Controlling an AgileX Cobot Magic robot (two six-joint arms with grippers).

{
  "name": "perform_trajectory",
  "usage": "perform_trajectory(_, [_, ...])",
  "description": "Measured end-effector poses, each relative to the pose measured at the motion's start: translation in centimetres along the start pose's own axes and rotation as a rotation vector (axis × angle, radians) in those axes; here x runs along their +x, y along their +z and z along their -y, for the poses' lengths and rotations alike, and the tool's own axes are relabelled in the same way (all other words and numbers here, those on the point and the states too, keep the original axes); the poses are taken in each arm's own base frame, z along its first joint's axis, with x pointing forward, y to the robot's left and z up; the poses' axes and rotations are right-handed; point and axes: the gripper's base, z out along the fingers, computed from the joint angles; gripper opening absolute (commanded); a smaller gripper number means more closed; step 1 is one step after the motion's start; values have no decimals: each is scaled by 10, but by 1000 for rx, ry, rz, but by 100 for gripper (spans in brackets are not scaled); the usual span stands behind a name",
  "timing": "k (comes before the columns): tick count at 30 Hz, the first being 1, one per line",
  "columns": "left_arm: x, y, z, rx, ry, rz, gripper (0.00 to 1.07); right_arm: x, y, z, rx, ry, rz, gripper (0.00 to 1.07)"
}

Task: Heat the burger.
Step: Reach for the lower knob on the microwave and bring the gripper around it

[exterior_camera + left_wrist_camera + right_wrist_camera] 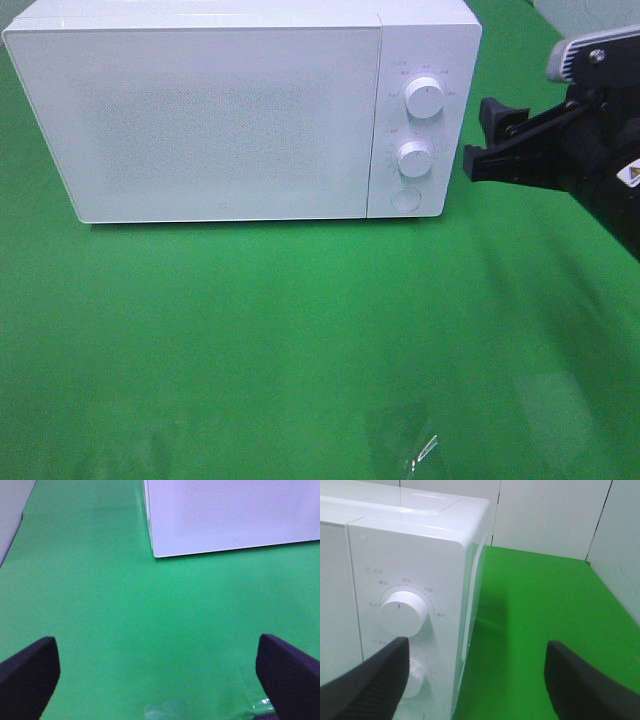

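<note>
- The burger shows in no view; whether it lies behind the closed, frosted door of the microwave [220, 110] cannot be told.
- The right end effector [478, 135] is released and empty, with the lower knob [414, 158] near its fingertips.
- The left end effector [157, 680] is also released and empty, with bare green surface [125, 620] beneath it and the microwave ahead.
- A burger is probably light, soft and loosely stacked, so a gentle hold across the bun sides seems best, since a hard squeeze could shift the layers.
</note>
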Motion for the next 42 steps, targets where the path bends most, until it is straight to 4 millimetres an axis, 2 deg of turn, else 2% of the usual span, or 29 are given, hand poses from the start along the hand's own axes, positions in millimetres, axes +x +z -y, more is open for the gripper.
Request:
perform_trajectory(1, [0,0,0,0,0,0,100,6,1,-7,1,7,-5,72])
perform_trajectory(8, [0,0,0,0,0,0,100,26,3,-26,-4,41,-13,72])
perform_trajectory(22, [0,0,0,0,0,0,100,65,10,-42,-20,38,-115,72])
perform_trajectory(38, [0,0,0,1,0,0,100,77,40,-62,-17,41,-112,72])
perform_trajectory(40, [0,0,0,1,0,0,100,79,52,-70,-16,50,-98,72])
perform_trajectory(42, [0,0,0,1,0,0,100,79,54,-72,-16,53,-92,72])
